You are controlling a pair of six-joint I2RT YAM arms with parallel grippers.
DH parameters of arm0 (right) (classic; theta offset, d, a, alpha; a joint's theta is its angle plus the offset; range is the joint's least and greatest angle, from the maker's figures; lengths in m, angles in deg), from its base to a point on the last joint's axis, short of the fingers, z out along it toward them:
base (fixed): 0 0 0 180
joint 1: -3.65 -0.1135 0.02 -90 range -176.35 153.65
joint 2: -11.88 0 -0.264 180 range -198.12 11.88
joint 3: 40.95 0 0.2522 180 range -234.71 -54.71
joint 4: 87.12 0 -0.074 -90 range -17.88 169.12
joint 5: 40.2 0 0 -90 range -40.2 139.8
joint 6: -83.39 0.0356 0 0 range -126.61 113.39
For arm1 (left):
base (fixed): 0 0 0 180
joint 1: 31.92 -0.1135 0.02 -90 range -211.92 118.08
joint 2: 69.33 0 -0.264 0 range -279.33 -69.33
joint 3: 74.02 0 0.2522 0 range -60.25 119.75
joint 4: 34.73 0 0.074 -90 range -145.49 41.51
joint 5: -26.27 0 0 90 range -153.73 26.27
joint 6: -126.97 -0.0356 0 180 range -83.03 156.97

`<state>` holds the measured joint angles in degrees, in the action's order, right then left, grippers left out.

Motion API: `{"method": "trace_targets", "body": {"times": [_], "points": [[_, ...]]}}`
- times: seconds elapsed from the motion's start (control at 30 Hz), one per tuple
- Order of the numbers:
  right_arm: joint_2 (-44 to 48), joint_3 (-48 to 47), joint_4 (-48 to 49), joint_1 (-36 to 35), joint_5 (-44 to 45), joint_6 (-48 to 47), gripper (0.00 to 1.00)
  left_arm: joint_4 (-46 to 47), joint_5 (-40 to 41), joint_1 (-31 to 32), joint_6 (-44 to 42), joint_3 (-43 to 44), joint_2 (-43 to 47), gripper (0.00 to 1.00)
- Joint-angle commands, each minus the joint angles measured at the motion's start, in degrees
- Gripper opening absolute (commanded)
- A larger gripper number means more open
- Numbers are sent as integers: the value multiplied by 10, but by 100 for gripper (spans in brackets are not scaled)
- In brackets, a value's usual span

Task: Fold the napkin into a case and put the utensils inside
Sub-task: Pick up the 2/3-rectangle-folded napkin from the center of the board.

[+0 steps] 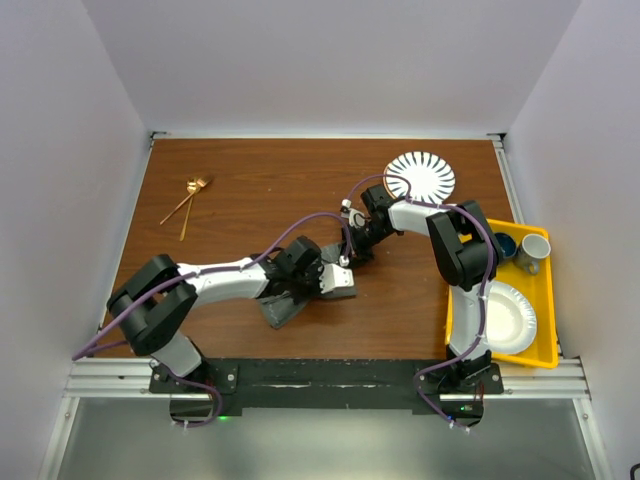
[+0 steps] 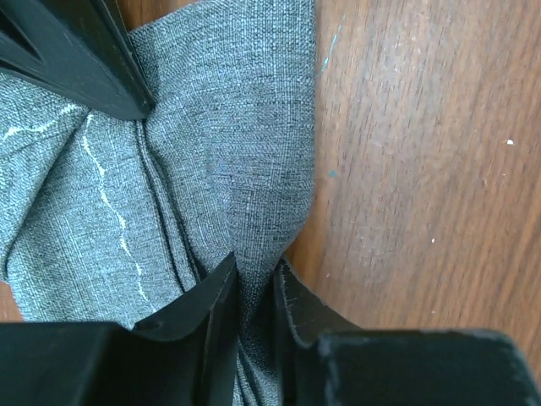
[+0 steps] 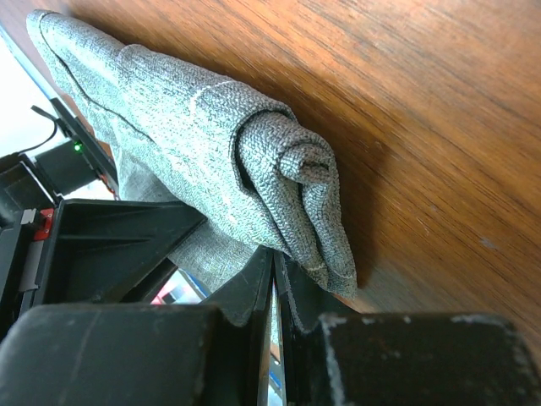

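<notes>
Clearly the fold is only part done. The napkin (image 1: 288, 308) lies bunched and rolled near the middle of the worktop (image 1: 250, 170), toward the near edge. It shows creases and an uneven rolled end, not a flat narrow case. The utensils (image 1: 187, 203) lie crossed at the far left, well apart from it. By my reading, tidying the fold and loading both pieces are all left to do.

The left arm stretches low from its base toward the centre. The left claw (image 2: 254, 286) is pinched nearly closed on a gathered pleat of cloth. The right arm arches up and bends back toward the centre, bringing the right claw (image 3: 272, 288) just beside the left one. Its jaws stand all but together, seemingly nipping a thin edge of cloth under the rolled end.
</notes>
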<state>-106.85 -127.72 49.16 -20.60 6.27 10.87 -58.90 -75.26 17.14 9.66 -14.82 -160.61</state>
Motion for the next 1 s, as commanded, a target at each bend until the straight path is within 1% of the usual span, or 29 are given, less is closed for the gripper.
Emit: {"method": "trace_targets", "body": {"times": [0.0, 0.03, 0.07, 0.1, 0.13, 0.17, 0.2, 0.23, 0.33, 0.37, 0.63, 0.7, 0.73, 0.77, 0.8, 0.87, 0.9, 0.93, 0.97], "points": [[-17, 16, 2, 4, 89, -32, 9, -63, -13, -7, -21, -9, -24, 29], [-17, 16, 2, 4, 90, -33, 9, -73, -24, -6, -27, -4, -19, 38], [-17, 14, 2, 3, 90, -33, 9, -91, -42, -6, -31, 5, -8, 54], [-18, 14, 2, 3, 90, -33, 8, -94, -46, -5, -28, 5, 0, 60], [-19, 13, 1, 3, 91, -33, 9, -89, -47, -4, -27, 5, 11, 64], [-19, 13, 1, 3, 90, -32, 9, -79, -39, 3, -18, 1, 33, 65], [-19, 13, 1, 3, 90, -32, 9, -72, -33, 8, -12, 0, 42, 63], [-22, 12, 2, 3, 90, -31, 9, -68, -19, 12, -2, 1, 46, 56], [-24, 9, 0, 4, 89, -30, 9, -57, 1, 28, 16, 5, 47, 47], [-25, 8, -1, 3, 89, -31, 8, -51, 5, 31, 19, 3, 45, 46], [-25, 6, -2, 3, 91, -29, 8, -38, 8, 34, 16, -16, 2, 47], [-26, 7, -2, 4, 91, -29, 9, -36, 7, 34, 12, -19, -10, 46], [-26, 7, -2, 3, 92, -29, 9, -37, 5, 34, 7, -23, -21, 40], [-26, 7, -2, 3, 92, -29, 9, -38, 4, 33, 5, -25, -27, 36], [-26, 7, -2, 4, 92, -30, 8, -39, -1, 33, 2, -26, -29, 28], [-25, 9, -3, 3, 93, -31, 8, -45, -7, 28, 0, -29, -28, 15], [-22, 9, -3, 3, 93, -31, 8, -47, -21, 24, -1, -28, -22, 3], [-21, 9, -3, 4, 93, -32, 8, -56, -29, 11, -5, -23, -9, 0], [-21, 11, -2, 3, 94, -34, 8, -63, -38, 3, -7, -18, -3, 0]]}}
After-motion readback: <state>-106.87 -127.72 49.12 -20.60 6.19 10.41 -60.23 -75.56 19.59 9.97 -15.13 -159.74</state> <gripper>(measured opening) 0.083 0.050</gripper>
